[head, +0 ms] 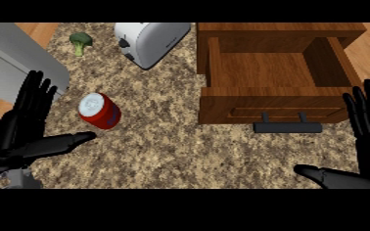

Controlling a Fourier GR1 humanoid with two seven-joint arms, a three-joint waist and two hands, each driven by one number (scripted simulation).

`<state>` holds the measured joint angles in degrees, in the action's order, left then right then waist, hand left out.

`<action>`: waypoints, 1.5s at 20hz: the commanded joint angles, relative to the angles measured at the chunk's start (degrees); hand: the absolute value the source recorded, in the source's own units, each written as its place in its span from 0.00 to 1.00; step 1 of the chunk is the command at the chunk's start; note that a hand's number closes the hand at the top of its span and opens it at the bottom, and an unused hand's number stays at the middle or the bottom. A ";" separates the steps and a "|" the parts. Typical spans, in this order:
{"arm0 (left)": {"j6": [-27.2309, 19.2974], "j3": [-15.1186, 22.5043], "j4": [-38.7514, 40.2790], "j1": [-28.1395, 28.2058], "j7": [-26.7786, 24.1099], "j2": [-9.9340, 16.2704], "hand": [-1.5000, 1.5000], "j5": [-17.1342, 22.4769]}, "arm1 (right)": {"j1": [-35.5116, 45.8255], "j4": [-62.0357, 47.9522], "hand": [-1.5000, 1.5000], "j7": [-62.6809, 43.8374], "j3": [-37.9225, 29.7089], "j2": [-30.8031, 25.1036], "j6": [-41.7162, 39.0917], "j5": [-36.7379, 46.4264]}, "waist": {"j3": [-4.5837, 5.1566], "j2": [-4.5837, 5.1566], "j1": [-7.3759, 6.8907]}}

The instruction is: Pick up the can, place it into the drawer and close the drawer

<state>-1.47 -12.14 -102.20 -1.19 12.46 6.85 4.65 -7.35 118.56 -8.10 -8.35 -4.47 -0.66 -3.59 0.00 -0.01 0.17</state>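
A red can (100, 110) with a silver top stands on the speckled counter at the left. My left hand (25, 122) is open just left of it, fingers straight up and thumb stretched toward the can's base, a small gap between them. The wooden drawer (278, 68) stands pulled open at the right, nothing inside, with a black handle (287, 126) on its front. My right hand (356, 137) is open at the right edge, below and right of the drawer front, holding nothing.
A white toaster (150, 41) stands at the back centre. A broccoli floret (80, 41) lies at the back left. A grey object stands at the far left.
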 commanded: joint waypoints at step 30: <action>-4.08 -3.22 49.35 -8.06 -33.99 -2.33 0.00 -1.89 | -3.33 10.81 0.00 -7.01 -7.63 -0.48 -5.03 -5.73 | 0.01 -0.02 0.10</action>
<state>-4.60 -16.23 -54.65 -9.74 -20.04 5.98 2.36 -9.14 126.38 -13.47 -14.80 -5.06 -4.79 -7.47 0.01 0.03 0.30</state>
